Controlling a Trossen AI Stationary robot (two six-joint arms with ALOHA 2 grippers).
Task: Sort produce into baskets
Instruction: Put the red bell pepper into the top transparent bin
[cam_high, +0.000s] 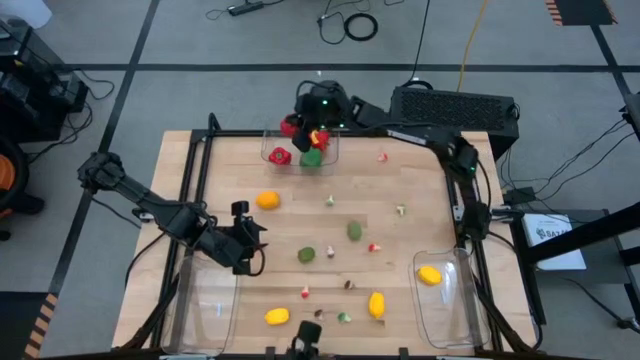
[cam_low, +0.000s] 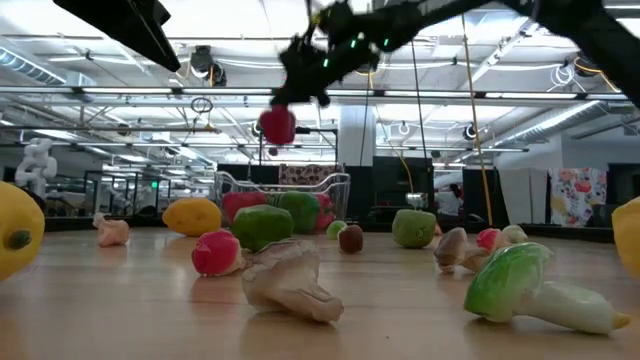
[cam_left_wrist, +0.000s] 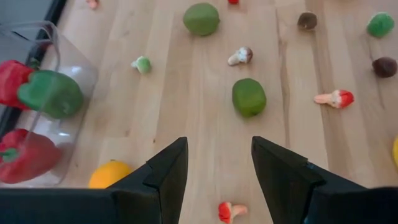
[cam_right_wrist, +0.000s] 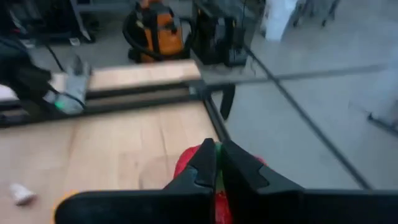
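Nearest me, two lemons (cam_high: 277, 316) lie loose by the table's front edge, between two clear baskets. The left basket (cam_high: 205, 300) looks empty; the right basket (cam_high: 455, 320) has one lemon in it.

A little further in, the left claw (cam_left_wrist: 217, 149) hangs well above the wood with its fingers apart and nothing between them. A lime (cam_left_wrist: 249, 97) lies just ahead of it. I'd guess it is light and smooth and would roll if nudged, so a grip square across its middle seems best.

Beyond that sit an orange (cam_high: 267, 200) and scattered small bits.

At the far edge, the right claw (cam_right_wrist: 219, 146) is clamped on a red pepper (cam_low: 277, 125), holding it in the air over the far basket (cam_high: 266, 148), which already holds red peppers and a green pepper (cam_high: 312, 157). The pinch looks to be at the stem end. The toy seems light and firm, not fragile, though its glossy, lobed skin could let it swivel in so narrow a hold.
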